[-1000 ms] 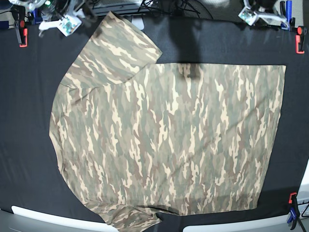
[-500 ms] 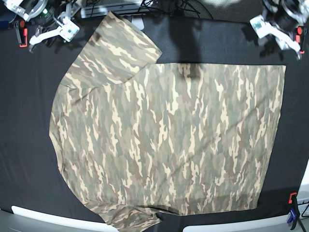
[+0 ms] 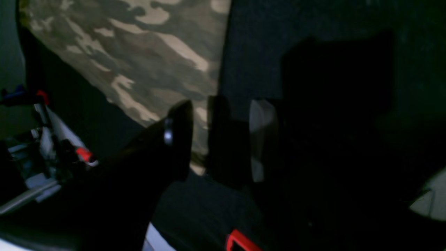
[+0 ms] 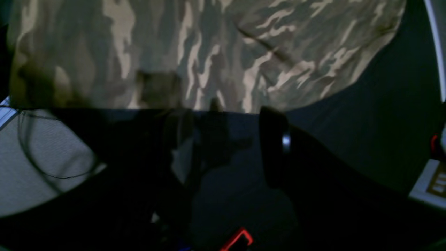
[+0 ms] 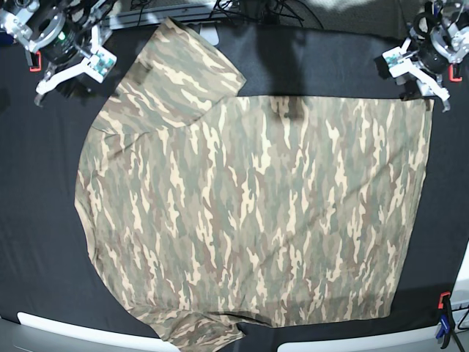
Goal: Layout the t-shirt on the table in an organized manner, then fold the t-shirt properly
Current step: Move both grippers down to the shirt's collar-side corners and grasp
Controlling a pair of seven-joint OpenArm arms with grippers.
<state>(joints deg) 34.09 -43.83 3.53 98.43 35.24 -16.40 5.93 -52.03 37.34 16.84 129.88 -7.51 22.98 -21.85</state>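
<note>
Camouflage cloth filled the upper left of the left wrist view: the t-shirt (image 3: 146,52) lay flat on the black tabletop (image 3: 313,52), its straight edge running down toward the left tool (image 3: 216,139). That tool's two fingers stood apart with nothing between them, and the shirt's corner sat just beyond the fingertips (image 3: 181,118). A red clamp (image 3: 240,242) showed at the bottom edge.

In the right wrist view, the shirt spread across the top of the picture, one rounded fabric edge curving down on the right. The right tool (image 4: 226,146) hung over bare black tabletop just short of the nearest shirt edge, its fingers parted and empty. Loose black cable (image 4: 52,164) lay over a pale surface at the left.

From the base view, the shirt was spread smooth over most of the tabletop, a sleeve (image 5: 183,66) jutting toward the far edge and another bunched at the near edge. The left tool hovered at the shirt's far right corner (image 5: 429,101); the right tool hovered just beside the far sleeve, apart from it.

Laying out looked essentially done, so I judged this the approach to a first fold. The next move would call for each tool to descend onto its nearest fabric edge and pinch a single layer cleanly without dragging the shirt askew.
</note>
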